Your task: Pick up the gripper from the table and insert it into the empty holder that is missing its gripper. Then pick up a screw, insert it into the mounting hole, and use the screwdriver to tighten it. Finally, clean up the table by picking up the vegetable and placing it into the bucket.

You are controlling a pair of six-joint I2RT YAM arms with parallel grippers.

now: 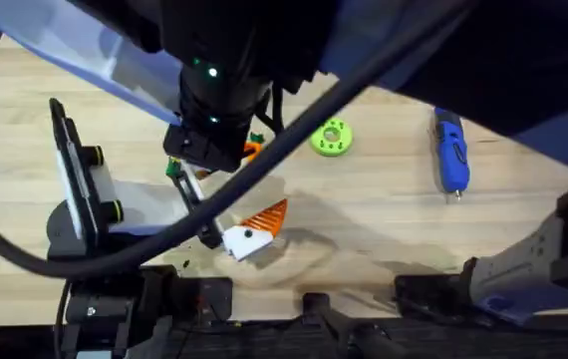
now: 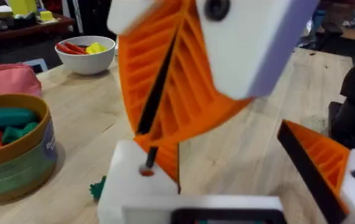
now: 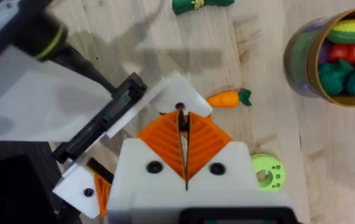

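Misalignment was the principal hazard. Right gripper [image 3: 182,124] held its pads pressed together on what appeared to be a thin dark screw [image 2: 147,163], the tip at the mounting hole [image 3: 179,107] in the holder [image 3: 165,93]. Left gripper [image 2: 208,143] stood wide. A tilted screw could jam or drop onto the table [image 1: 384,219].

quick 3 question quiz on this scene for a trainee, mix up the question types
1. True or false: the carrot is in the bucket.
2. The screwdriver is: a) red b) blue c) green
3. What does the bucket already hold?
Key: 1 false; 2 b; 3 toy vegetables.
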